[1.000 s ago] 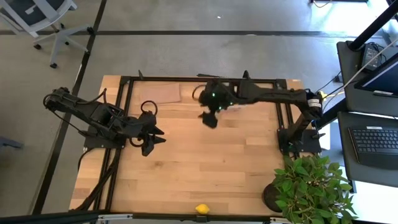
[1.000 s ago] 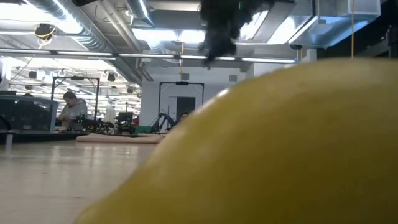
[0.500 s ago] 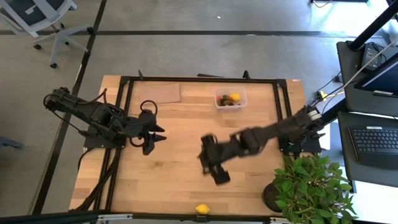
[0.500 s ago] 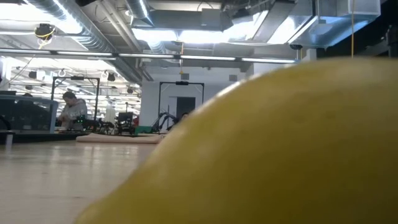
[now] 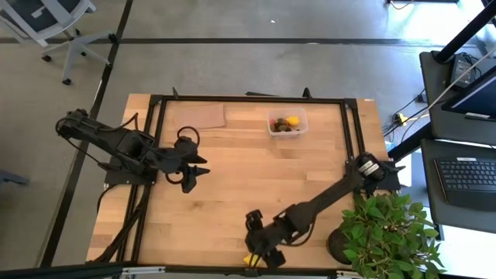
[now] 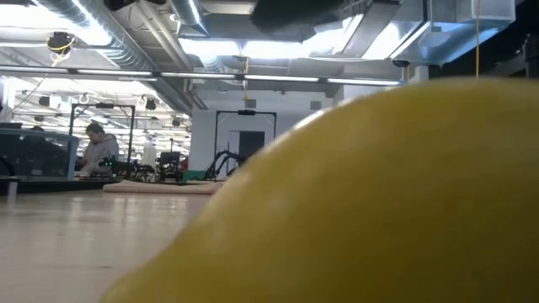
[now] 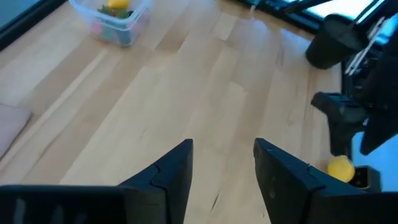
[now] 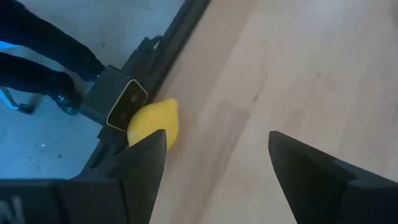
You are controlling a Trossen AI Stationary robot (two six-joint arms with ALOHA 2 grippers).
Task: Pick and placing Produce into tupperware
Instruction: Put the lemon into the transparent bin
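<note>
A yellow lemon-like piece (image 5: 250, 261) lies on the table's near edge against a small camera block; it fills the low view (image 6: 379, 194) and also shows in the left wrist view (image 7: 341, 168). My right gripper (image 5: 261, 246) hangs open just above and beside the lemon (image 8: 155, 123), which sits ahead of one finger (image 8: 144, 163), outside the gap. The clear tupperware (image 5: 287, 124) stands near the far edge with a yellow piece and dark and red pieces inside (image 7: 113, 18). My left gripper (image 5: 195, 166) waits open at the table's left (image 7: 224, 165).
A flat brown sheet (image 5: 199, 116) lies at the far left. A green potted plant (image 5: 387, 232) stands at the near right corner. The black metal frame (image 5: 248, 98) runs around the table. Bare wood (image 5: 256, 178) spreads between tub and lemon.
My right gripper has swung from over the tupperware at the far edge across the middle of the table to the near edge, down beside the lemon. The tupperware, hidden under the arm before, now shows. My left arm has kept still.
</note>
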